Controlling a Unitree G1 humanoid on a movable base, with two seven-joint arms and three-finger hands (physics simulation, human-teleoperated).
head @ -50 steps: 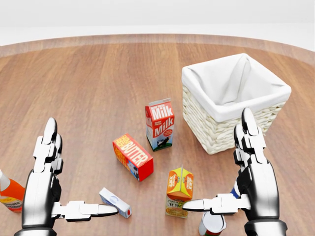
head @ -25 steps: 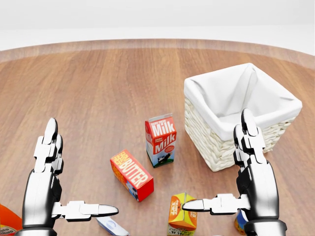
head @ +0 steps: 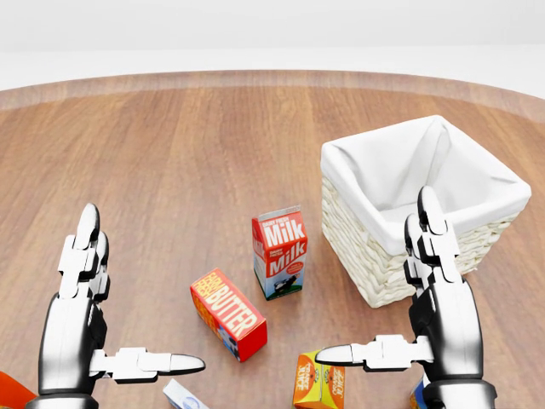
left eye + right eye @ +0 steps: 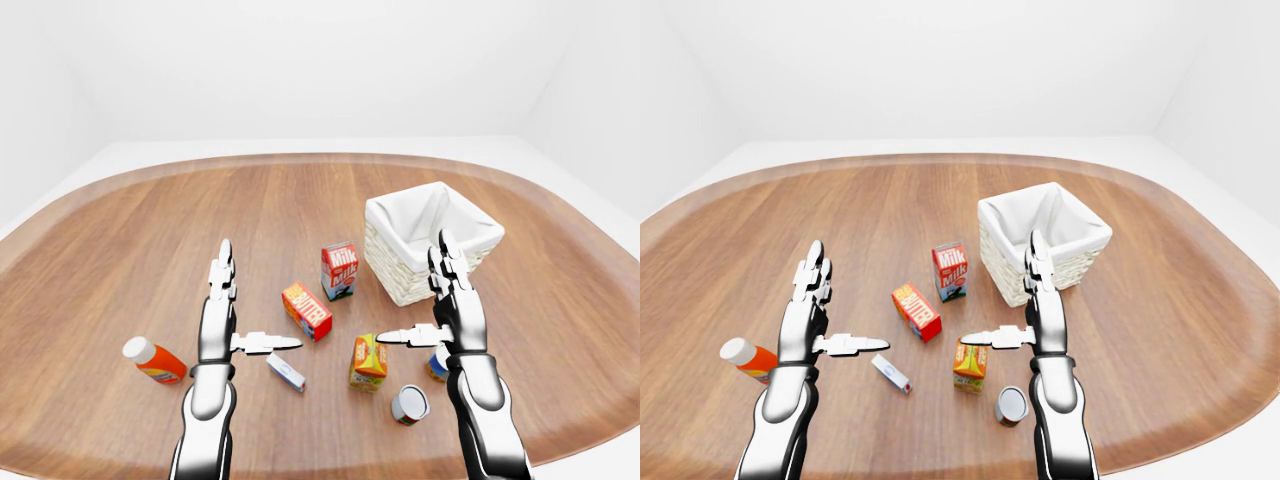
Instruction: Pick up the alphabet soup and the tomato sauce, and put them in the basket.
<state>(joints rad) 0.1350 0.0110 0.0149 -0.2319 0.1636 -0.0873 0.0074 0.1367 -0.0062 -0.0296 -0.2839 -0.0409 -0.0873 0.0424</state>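
In the left-eye view we see our left hand point(image 4: 232, 318) and right hand point(image 4: 438, 305) raised, fingers spread, empty. A silver-topped can point(image 4: 410, 404) lies below the right thumb; another point(image 4: 438, 362) hides behind that wrist. In the head view the white-lined basket point(image 3: 379, 256) stands just above the right hand.

Upright milk carton point(image 3: 280, 252), butter box point(image 3: 228, 313) lying flat, orange juice carton point(image 4: 368, 361), small white box point(image 4: 286, 372), toppled red bottle point(image 4: 153, 360), wooden table point(image 4: 140, 240)

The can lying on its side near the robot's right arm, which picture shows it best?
The left-eye view shows the can best: whole, lying on the wood beside the right arm. The right-eye view shows it too, partly tucked against that arm. The head view misses it completely; it lies below that picture's bottom edge.
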